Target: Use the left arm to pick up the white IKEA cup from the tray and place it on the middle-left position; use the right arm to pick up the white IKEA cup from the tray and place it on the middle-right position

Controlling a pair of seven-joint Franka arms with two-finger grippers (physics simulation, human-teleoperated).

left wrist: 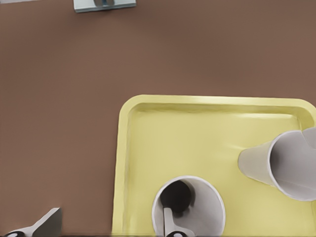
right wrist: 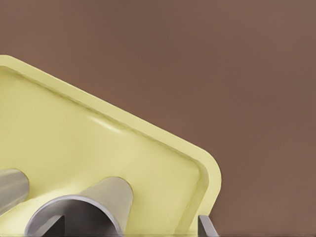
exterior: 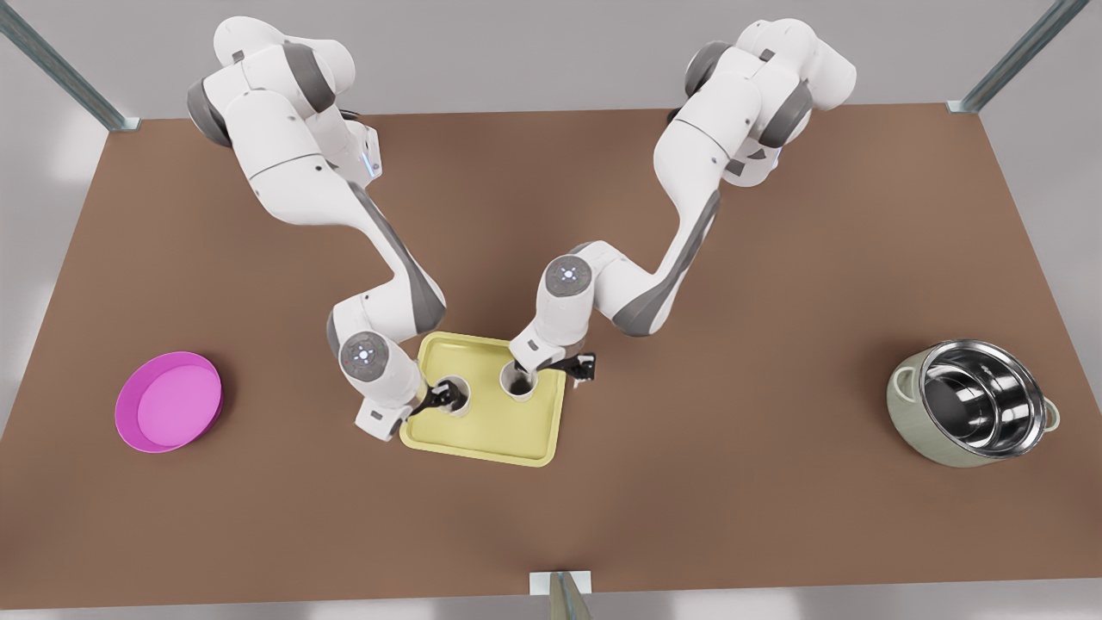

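Two white IKEA cups stand upright on the pale-yellow tray (exterior: 491, 435). My left gripper (exterior: 437, 399) is at the cup (exterior: 456, 398) on the front view's left. In the left wrist view that cup (left wrist: 207, 207) has one fingertip (left wrist: 169, 223) inside it and the other fingertip (left wrist: 45, 224) outside, wide apart, so the left gripper (left wrist: 106, 226) is open. My right gripper (exterior: 551, 368) is at the other cup (exterior: 519, 383). It too straddles its cup's (right wrist: 94, 205) wall, one finger (right wrist: 55, 224) inside and one (right wrist: 207, 227) beyond the tray rim, open (right wrist: 131, 226).
A round magenta plate (exterior: 168, 400) lies at the front view's far left. A steel pot (exterior: 973, 413) sits at the far right. Bare brown tabletop lies on both sides of the tray. A metal bracket (exterior: 560, 585) marks the near table edge.
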